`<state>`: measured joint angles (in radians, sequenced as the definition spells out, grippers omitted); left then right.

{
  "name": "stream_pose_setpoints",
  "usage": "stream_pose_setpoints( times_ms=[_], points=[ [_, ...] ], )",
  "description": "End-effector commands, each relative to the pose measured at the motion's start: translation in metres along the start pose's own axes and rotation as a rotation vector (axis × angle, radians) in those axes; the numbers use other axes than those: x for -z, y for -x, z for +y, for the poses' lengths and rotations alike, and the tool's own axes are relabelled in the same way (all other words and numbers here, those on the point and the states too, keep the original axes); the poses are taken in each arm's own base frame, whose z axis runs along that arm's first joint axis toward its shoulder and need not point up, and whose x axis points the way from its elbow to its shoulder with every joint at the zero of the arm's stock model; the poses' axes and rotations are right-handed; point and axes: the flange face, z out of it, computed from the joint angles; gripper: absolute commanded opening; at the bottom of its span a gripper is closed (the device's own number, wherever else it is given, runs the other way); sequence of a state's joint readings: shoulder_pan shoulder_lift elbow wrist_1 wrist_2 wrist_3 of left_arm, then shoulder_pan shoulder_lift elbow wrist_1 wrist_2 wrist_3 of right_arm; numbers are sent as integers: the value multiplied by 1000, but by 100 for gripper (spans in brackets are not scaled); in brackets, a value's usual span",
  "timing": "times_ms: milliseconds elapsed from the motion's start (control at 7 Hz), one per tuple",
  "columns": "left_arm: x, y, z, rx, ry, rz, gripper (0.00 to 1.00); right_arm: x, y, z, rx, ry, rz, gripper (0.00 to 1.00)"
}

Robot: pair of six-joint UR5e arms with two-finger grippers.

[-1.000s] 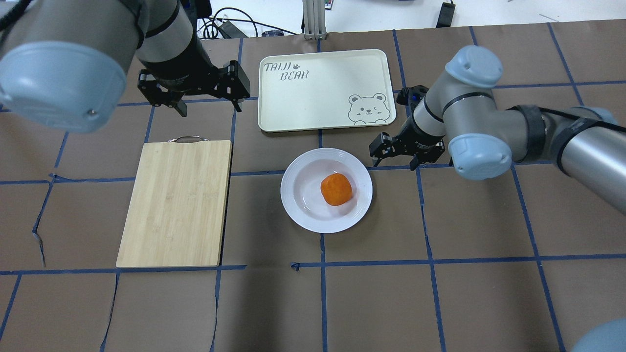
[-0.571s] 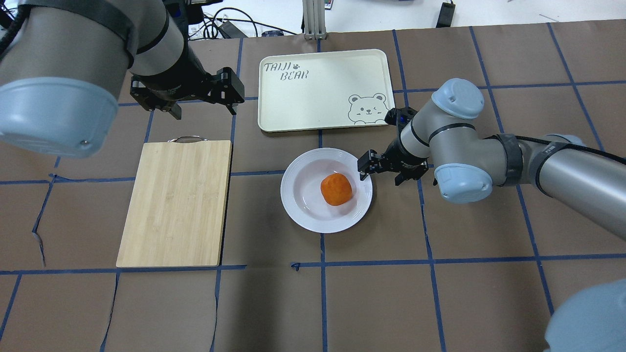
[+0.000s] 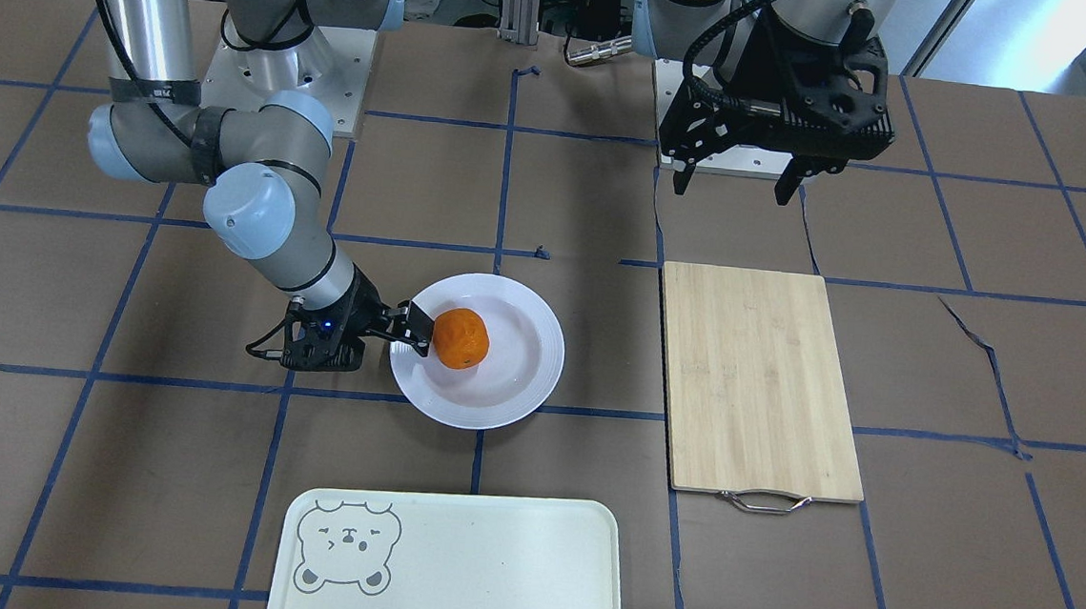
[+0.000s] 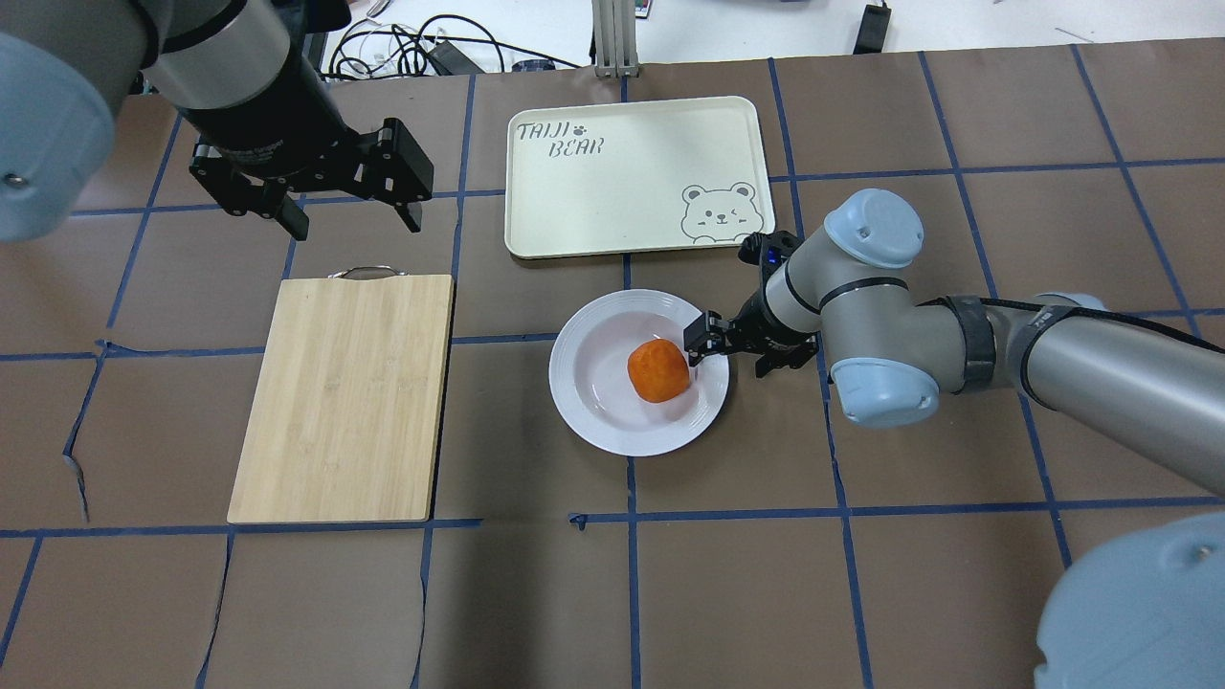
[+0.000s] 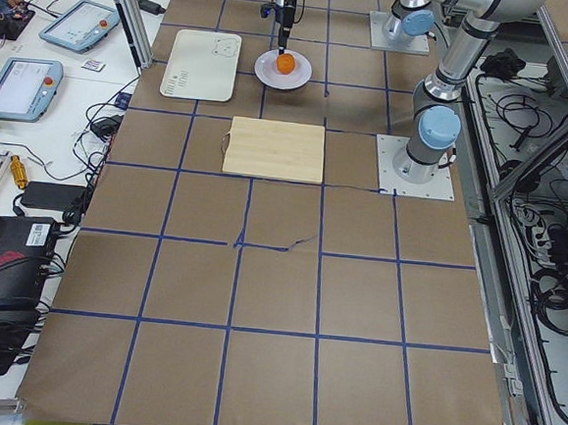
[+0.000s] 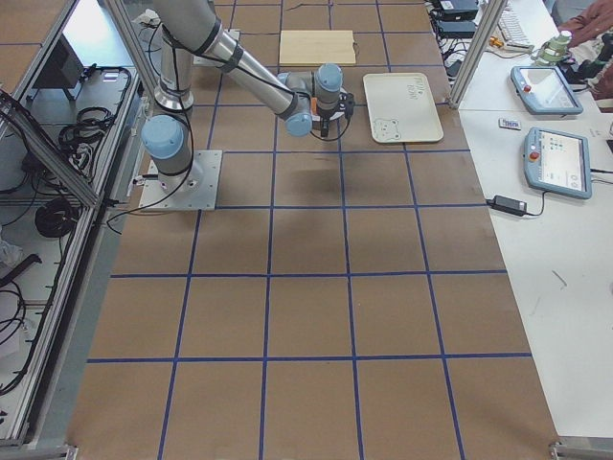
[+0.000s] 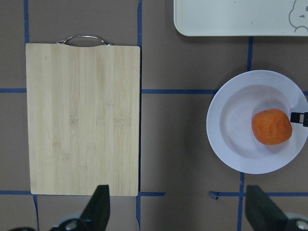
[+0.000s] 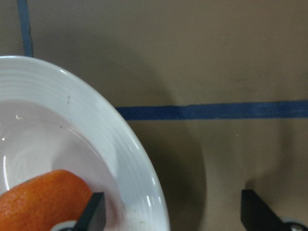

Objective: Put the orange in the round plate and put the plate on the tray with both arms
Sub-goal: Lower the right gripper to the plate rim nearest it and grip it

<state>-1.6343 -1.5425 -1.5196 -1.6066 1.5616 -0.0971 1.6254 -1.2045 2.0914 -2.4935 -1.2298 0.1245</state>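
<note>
Across the table: brown paper covering, gridded with blue tape, torn in a few spots. Beyond its far edge I see a white side table with grey tablets and cables. The orange is bright, dimpled and a bit lumpy. It sits inside the round plate, off centre toward my right arm's side. The plate is glossy white with a ridged rim, and it rests on the paper, near the tray but not touching it. The tray is cream with a bear face in one corner, and nothing is on it. My right hand is low and spread, straddling the plate rim. One finger is inside, just beside the orange; I cannot tell whether they touch. The other finger is outside, over the paper. My left hand is spread and holds nothing. It hangs above the paper between the plate and a bamboo cutting board.
</note>
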Motion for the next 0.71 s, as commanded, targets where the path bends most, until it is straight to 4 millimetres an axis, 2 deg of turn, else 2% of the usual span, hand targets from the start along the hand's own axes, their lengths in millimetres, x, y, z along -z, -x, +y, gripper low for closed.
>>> stream_pose_setpoints(
  times_ms=[0, 429, 571],
  points=[
    [4, 5, -4, 12, -35, 1, 100, -4, 5, 5, -72, -8, -11, 100],
    [-2, 6, -3, 14, -26, -1, 100, -14, 35, 22, -176, -10, -17, 100],
    [-1, 5, -2, 12, -29, -5, 100, -14, 44, 24, -161, -20, -19, 100]
  ],
)
